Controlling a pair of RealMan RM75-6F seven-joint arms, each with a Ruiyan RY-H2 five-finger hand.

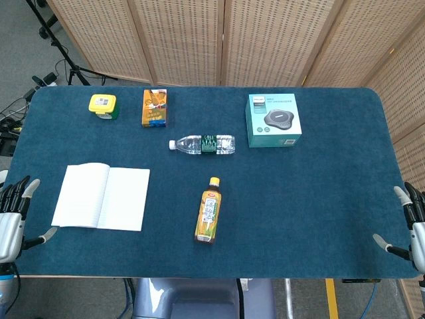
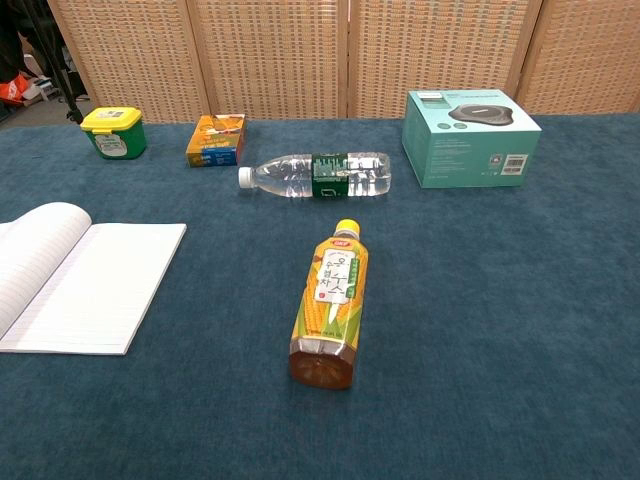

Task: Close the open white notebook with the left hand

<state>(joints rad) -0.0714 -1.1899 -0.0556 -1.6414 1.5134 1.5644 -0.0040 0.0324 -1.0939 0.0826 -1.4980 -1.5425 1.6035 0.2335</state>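
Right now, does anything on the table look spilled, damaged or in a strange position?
Nothing looks spilled or damaged. Only two things stand out: the water bottle and the yellow tea bottle both lie on their sides instead of standing, caps on. The white notebook lies open and flat, its left page slightly curved up.

Left hand (image 1: 14, 216): silver-grey palm casing, black finger segments, pale grey rounded fingertips (image 1: 33, 183); seen only in the head view, at the table's edge. Right hand (image 1: 410, 226): same build, silver-grey body, black fingers tipped in light grey. Base below the table: glossy grey-lilac housing (image 1: 199, 299).
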